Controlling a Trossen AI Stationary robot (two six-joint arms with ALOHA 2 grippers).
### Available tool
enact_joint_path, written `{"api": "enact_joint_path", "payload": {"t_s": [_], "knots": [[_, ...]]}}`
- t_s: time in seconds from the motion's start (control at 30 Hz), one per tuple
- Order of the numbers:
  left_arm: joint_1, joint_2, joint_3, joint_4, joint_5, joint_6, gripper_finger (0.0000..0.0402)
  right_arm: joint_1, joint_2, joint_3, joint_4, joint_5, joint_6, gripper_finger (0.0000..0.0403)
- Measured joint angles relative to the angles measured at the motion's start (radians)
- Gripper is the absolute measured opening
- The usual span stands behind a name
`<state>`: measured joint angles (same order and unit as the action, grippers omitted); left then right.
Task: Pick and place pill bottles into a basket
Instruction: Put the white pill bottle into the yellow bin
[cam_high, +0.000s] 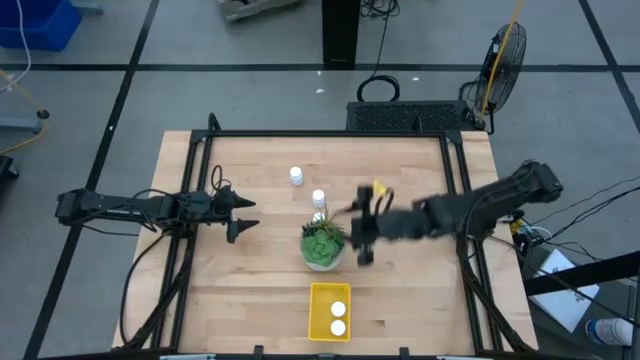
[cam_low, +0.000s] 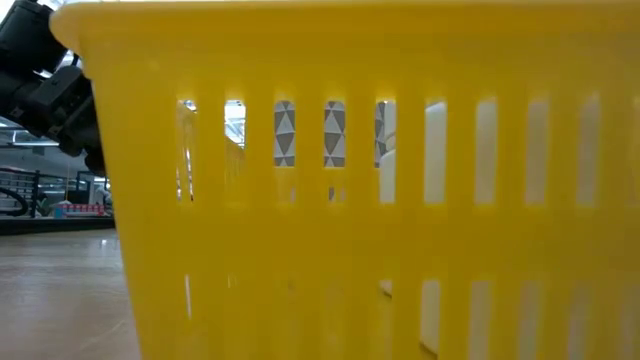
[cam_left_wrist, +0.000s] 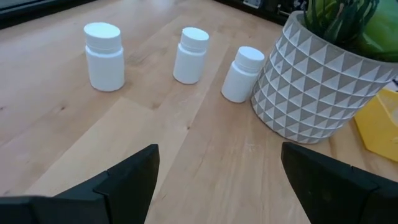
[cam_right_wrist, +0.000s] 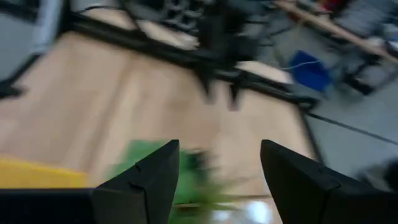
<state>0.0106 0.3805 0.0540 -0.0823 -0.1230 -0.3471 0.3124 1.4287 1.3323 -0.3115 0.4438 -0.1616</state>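
We see two small white cylindrical pill bottles (cam_high: 338, 318) lying inside the bright yellow slatted plastic basket (cam_high: 316, 310) near the front edge of the pale wooden counter (cam_high: 260, 290). Three more bottles (cam_high: 296, 176) stand behind the green plant in its grey patterned round pot (cam_high: 323, 246), one close to it. Our right end effector (cam_high: 364, 240) hovers just beside the plant, fingers apart and holding nothing. Our left end effector (cam_high: 243, 214) waits open, well left of the plant
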Motion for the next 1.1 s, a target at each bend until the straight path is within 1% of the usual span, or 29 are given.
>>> {"api": "enact_joint_path", "payload": {"t_s": [0.07,0.13,0.27,0.4,0.47,0.57,0.7,0.77,0.93,1.1], "knots": [[0.000,0.000,0.000,0.001,0.001,0.005,0.0340,-0.077,-0.028,0.000,-0.020,-0.026,-0.033,0.0213],[0.000,0.000,0.000,0.000,0.019,0.029,0.0340,-0.167,-0.044,0.000,-0.030,-0.094,-0.064,0.0211],[0.000,0.000,0.000,0.001,0.042,0.049,0.0340,-0.371,-0.048,0.000,-0.032,-0.257,-0.094,0.0205],[0.000,0.000,0.000,0.002,0.053,0.068,0.0340,-0.571,-0.025,0.000,-0.055,-0.445,-0.093,0.0200],[0.000,0.000,0.000,0.001,0.053,0.084,0.0340,-0.651,-0.005,-0.001,-0.071,-0.520,-0.098,0.0198],[0.000,0.000,0.000,0.002,0.053,0.109,0.0340,-0.737,0.031,-0.001,-0.068,-0.625,-0.112,0.0196],[0.000,0.000,0.000,0.002,0.045,0.117,0.0340,-0.802,0.098,-0.001,-0.070,-0.733,-0.118,0.0199],[0.000,0.000,0.000,0.002,0.045,0.124,0.0340,-0.820,0.140,-0.001,-0.072,-0.765,-0.129,0.0203],[0.000,0.000,0.000,-0.005,0.044,0.129,0.0340,-0.831,0.238,-0.001,-0.070,-0.764,-0.163,0.0218],[0.000,0.000,0.000,-0.004,0.044,0.128,0.0340,-0.806,0.288,-0.001,-0.065,-0.764,-0.149,0.0231]]}}
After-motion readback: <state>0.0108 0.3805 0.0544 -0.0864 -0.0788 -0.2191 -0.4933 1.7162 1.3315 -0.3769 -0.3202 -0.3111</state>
